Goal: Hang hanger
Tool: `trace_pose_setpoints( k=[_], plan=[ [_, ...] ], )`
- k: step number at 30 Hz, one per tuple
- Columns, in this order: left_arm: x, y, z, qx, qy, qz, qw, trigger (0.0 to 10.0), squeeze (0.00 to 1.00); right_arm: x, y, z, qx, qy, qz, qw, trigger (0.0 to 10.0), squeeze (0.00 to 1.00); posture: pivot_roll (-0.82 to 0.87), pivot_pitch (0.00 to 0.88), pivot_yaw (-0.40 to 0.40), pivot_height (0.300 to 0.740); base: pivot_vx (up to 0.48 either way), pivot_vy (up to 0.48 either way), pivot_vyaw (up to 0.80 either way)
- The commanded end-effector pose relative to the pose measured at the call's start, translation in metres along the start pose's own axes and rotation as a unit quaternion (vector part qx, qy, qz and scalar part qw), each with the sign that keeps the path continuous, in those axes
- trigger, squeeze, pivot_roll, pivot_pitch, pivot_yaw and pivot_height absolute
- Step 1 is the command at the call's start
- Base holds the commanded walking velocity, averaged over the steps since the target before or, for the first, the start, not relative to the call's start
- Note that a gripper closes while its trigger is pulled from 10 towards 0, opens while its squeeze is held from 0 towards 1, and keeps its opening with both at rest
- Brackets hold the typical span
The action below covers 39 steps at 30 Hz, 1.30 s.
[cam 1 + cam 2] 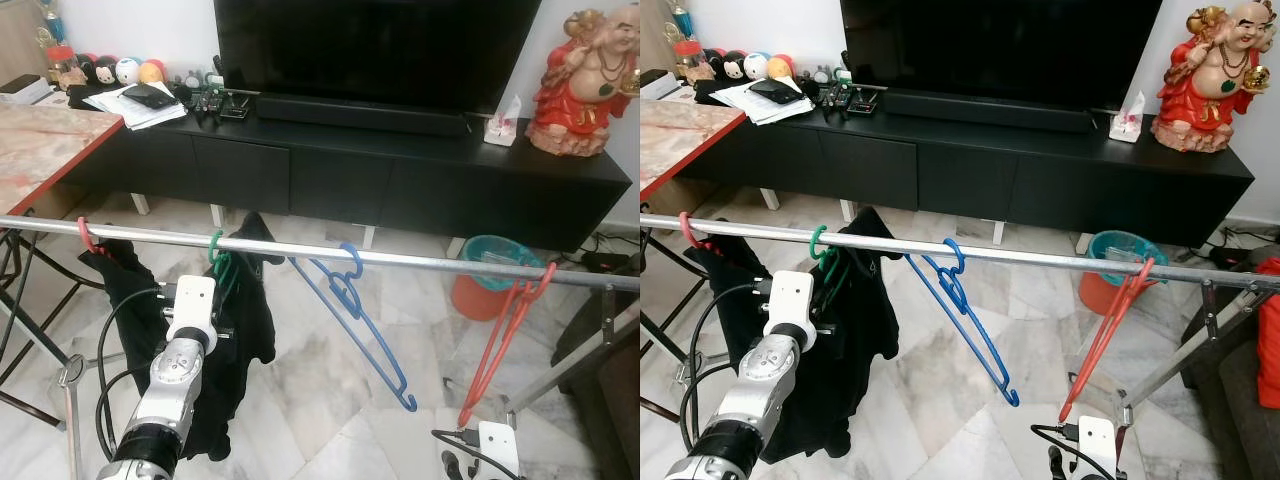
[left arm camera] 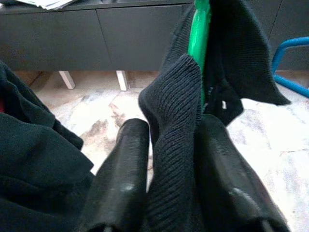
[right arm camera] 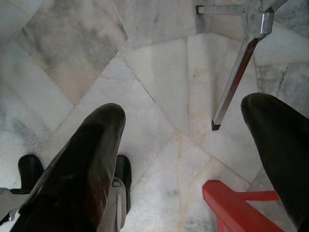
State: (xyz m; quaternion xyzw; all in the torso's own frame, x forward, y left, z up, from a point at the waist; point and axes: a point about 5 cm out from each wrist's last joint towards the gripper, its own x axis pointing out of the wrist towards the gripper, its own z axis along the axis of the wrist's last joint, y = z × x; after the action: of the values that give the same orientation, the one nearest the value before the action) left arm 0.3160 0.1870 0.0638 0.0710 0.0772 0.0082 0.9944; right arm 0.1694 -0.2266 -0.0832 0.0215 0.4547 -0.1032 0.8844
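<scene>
You have a silver metal rail (image 1: 420, 262) carrying 4 hangers: a pinkish-red one (image 1: 84, 236), a green hanger (image 1: 217, 258) under a black knitted garment (image 1: 245, 310), a blue hanger (image 1: 358, 325) and a red hanger (image 1: 500, 335). Your left gripper (image 2: 171, 164) has glossy black fingers (image 2: 120, 179) against the ribbed black knit. The floor (image 1: 330, 390) is pale grey-veined marble with beige patches. Behind it you see a black cabinet (image 1: 400, 170), a black screen (image 1: 375, 50), a red-robed statue (image 1: 580, 85), a teal-lined orange bin (image 1: 490, 275), and a pink marbled worktop (image 1: 40, 150) with a red edge.
</scene>
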Motion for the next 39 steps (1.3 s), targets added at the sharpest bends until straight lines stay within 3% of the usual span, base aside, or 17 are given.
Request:
trace_pose_setpoints(
  k=[1,15,21,26,30,33,39],
  plan=[
    [-0.005,-0.002,-0.004,-0.007,0.002,-0.011,1.0,10.0,1.0,0.0,-0.001,0.001,-0.001,0.001,-0.002,1.0,10.0,0.0,-0.07,0.0,-0.071,0.74,0.0,0.0,0.0],
    [-0.035,0.006,0.007,-0.032,-0.049,-0.038,0.998,10.0,1.0,0.0,-0.001,0.001,-0.002,0.0,0.0,1.0,10.0,0.0,-0.04,0.0,-0.077,0.74,0.0,0.0,0.0],
    [-0.068,0.014,0.02,-0.05,-0.097,-0.044,0.993,10.0,1.0,0.0,-0.002,0.001,-0.003,0.0,0.0,1.0,10.0,0.0,-0.02,0.0,-0.087,0.74,0.0,0.0,0.0],
    [-0.087,0.014,0.024,-0.059,-0.104,-0.063,0.991,10.0,1.0,0.0,-0.004,0.002,-0.009,0.0,0.0,1.0,10.0,0.0,-0.01,0.0,-0.096,0.74,0.0,0.0,0.0],
    [-0.099,0.017,0.022,-0.053,-0.096,-0.076,0.991,10.0,1.0,0.0,-0.004,0.002,-0.01,-0.001,0.0,1.0,10.0,0.0,-0.02,0.0,-0.091,0.74,0.0,0.0,0.0],
    [-0.114,0.026,0.01,-0.027,-0.076,-0.075,0.994,10.0,1.0,0.0,-0.003,0.002,-0.009,-0.002,0.0,1.0,10.0,0.0,-0.02,0.0,-0.082,0.74,0.0,0.0,0.0],
    [-0.14,0.044,-0.022,-0.016,-0.002,-0.017,1.0,10.0,1.0,0.0,-0.003,0.001,-0.009,-0.001,-0.002,1.0,10.0,0.0,-0.01,0.0,-0.071,0.74,0.0,0.0,0.0]
  ],
)
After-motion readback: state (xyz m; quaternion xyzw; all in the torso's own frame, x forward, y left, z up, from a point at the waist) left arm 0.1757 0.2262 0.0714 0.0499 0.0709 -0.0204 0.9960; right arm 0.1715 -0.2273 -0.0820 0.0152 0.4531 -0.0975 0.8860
